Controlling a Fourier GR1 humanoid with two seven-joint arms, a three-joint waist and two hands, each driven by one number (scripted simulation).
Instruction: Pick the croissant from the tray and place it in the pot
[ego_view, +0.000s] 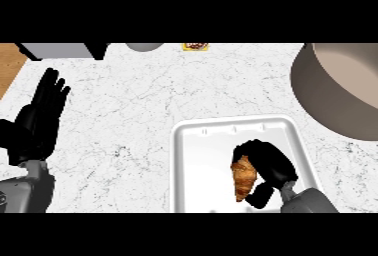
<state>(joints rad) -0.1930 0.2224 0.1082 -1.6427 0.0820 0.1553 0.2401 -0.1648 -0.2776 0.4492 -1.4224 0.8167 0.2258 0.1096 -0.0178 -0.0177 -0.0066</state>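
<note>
golden ridged croissant (243, 178) in right hand (272, 167) fingers, over white tray (193, 165).

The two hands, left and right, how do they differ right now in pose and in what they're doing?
The left hand is open, its fingers straight and pointing up, resting over the counter at the view's left; the right hand has its fingers curled round the croissant. The left hand holds nothing and is away from the tray; the right hand is inside the tray. Both are black, on grey forearms.
</note>
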